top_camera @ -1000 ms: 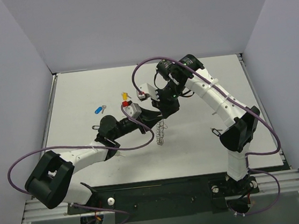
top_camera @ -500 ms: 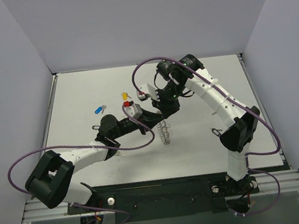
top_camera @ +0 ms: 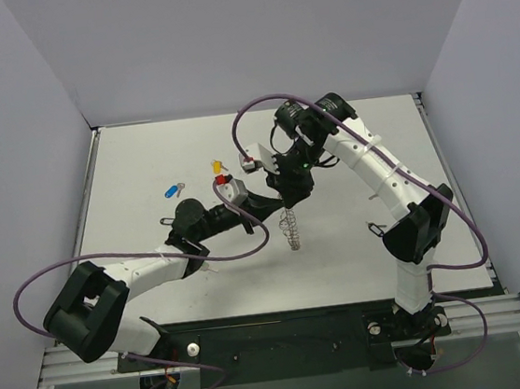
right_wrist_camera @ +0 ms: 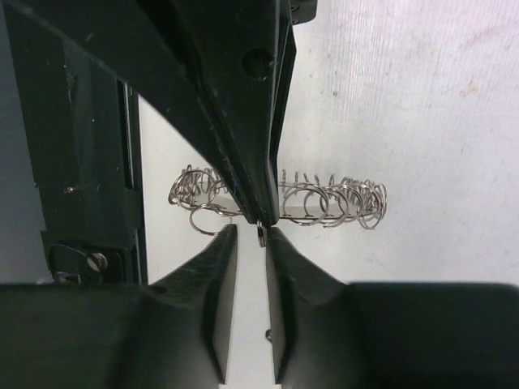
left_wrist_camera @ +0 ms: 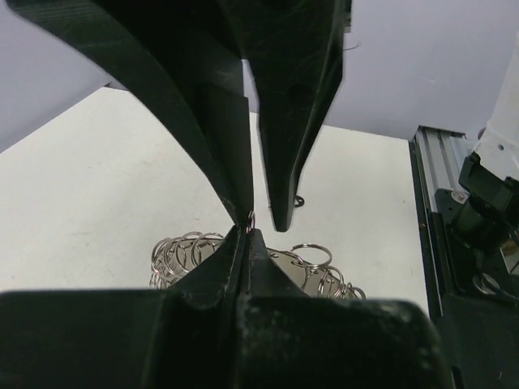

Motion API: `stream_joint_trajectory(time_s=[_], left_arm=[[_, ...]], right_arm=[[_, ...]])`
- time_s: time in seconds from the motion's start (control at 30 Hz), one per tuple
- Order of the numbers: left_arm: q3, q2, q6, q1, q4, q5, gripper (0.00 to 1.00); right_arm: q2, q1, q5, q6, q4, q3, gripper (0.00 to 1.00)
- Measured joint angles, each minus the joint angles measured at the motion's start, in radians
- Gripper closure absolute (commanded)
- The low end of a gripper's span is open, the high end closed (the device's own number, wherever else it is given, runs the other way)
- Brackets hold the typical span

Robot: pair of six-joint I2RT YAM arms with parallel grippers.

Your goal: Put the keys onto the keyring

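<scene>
The keys (top_camera: 173,189) lie on the white worktop (top_camera: 133,153) in the upper left of the top view, close to the left arm. They are tiny, with bright plastic heads. The left end effector (left_wrist_camera: 247,217) is squeezed tight, on the top edge of the keyring (right_wrist_camera: 324,198), I think. The keyring is a shiny, springy band of wire loops. It hangs just under both end effectors, and in the right wrist view its long side runs across. The right end effector (right_wrist_camera: 261,243) is open just a crack, with one thin loop in the gap. The left arm is nearer the keys
</scene>
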Motion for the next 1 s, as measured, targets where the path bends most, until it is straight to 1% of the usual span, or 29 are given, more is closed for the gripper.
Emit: stream_joint_trajectory(time_s=[0.07, 0.1, 0.13, 0.17, 0.23, 0.33, 0.43, 0.5, 0.77, 0.9, 1.0], left_arm=[[-0.02, -0.013, -0.015, 0.0, 0.016, -0.036, 1.0], [-0.042, -0.023, -0.031, 0.0, 0.039, -0.054, 1.0], [-0.067, -0.032, -0.049, 0.002, 0.069, -0.072, 1.0], [-0.092, -0.039, -0.071, 0.003, 0.105, -0.09, 1.0], [-0.14, -0.043, -0.125, 0.008, 0.171, -0.127, 1.0], [-0.18, -0.04, -0.209, 0.013, 0.206, -0.177, 1.0], [-0.185, -0.032, -0.269, 0.016, 0.223, -0.208, 1.0], [-0.183, -0.032, -0.296, 0.016, 0.233, -0.213, 1.0], [-0.161, -0.032, -0.344, 0.016, 0.248, -0.214, 1.0], [-0.161, -0.034, -0.351, 0.016, 0.253, -0.214, 1.0], [-0.161, -0.035, -0.356, 0.016, 0.253, -0.214, 1.0]], right_arm=[[-0.001, -0.019, -0.042, 0.0, 0.001, -0.002, 0.67], [-0.003, -0.028, -0.062, -0.003, 0.003, -0.004, 0.61], [-0.01, -0.043, -0.092, -0.011, 0.008, -0.018, 0.6], [-0.019, -0.06, -0.114, -0.019, 0.008, -0.032, 0.56], [-0.042, -0.092, -0.155, -0.048, 0.011, -0.072, 0.51], [-0.105, -0.14, -0.225, -0.113, 0.023, -0.166, 0.47], [-0.16, -0.154, -0.273, -0.146, 0.053, -0.227, 0.47], [-0.172, -0.148, -0.298, -0.149, 0.074, -0.229, 0.47], [-0.12, -0.134, -0.356, -0.101, 0.177, -0.204, 0.53], [-0.093, -0.128, -0.356, -0.072, 0.212, -0.203, 0.6], [-0.091, -0.127, -0.356, -0.056, 0.225, -0.203, 0.68]])
